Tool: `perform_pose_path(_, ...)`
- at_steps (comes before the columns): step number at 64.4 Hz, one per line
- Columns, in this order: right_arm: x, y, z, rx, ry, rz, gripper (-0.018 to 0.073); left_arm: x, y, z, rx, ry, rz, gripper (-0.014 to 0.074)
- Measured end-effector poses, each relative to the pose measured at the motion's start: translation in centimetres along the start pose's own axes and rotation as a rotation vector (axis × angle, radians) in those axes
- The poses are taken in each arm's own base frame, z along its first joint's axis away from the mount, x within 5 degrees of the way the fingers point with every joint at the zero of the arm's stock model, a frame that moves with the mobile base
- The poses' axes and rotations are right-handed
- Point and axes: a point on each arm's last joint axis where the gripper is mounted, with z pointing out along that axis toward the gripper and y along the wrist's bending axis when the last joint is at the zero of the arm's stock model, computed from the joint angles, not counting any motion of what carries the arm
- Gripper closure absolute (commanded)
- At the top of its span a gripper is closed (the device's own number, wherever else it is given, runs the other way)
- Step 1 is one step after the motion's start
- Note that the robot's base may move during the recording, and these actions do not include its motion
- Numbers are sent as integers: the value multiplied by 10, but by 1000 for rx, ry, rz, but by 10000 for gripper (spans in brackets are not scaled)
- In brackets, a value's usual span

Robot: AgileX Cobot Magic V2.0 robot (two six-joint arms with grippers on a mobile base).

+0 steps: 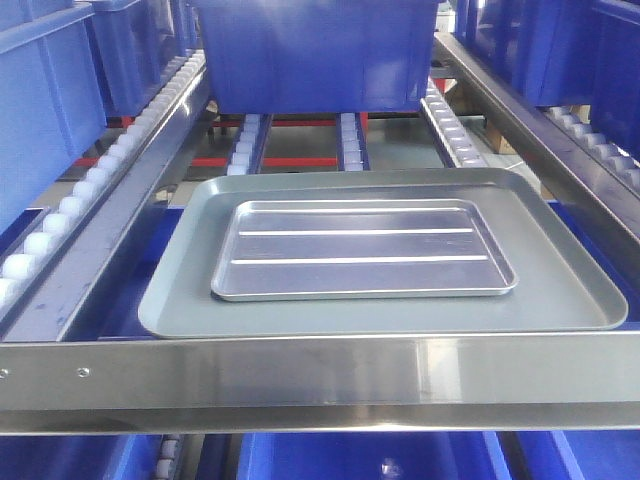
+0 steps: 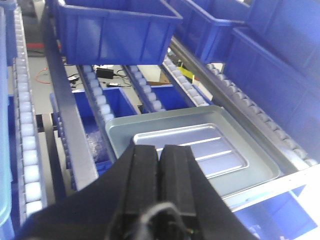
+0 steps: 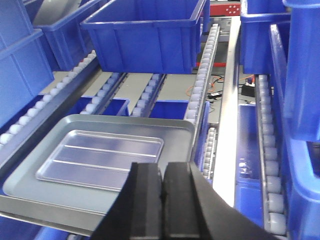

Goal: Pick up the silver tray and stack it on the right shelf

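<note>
The silver tray (image 1: 365,250), shiny with thin ridges, lies flat inside a larger matte grey tray (image 1: 180,310) on the roller rack, behind the polished front bar (image 1: 320,380). The left wrist view shows my left gripper (image 2: 161,150) shut and empty, hovering near the silver tray (image 2: 210,145) at its near left corner. My right gripper (image 3: 162,167) is also shut and empty, above the grey tray's (image 3: 30,175) near right corner, beside the silver tray (image 3: 100,155). The right shelf (image 3: 270,165), a lane of white rollers, runs to the right past a steel rail. Neither gripper appears in the front view.
A big blue bin (image 1: 315,50) stands on the rollers just behind the trays. More blue bins (image 1: 45,100) fill the lanes at both sides and the level below. Sloping steel rails (image 1: 520,110) with white rollers border the tray lane.
</note>
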Motion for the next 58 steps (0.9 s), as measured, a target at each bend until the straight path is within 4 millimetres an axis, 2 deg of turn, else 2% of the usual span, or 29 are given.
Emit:
perform_pose_path(45,4,-1,2,7,25,-13,504,5,-1,1,12,32,0,697)
perform_pose_path(51,4,-1,2,7,25,-13,504,12,-3,4,35,48,63,697)
perform_pose_path(58,4,-1,2,7,25,-13,504,31,1,11,-22,24,80,697)
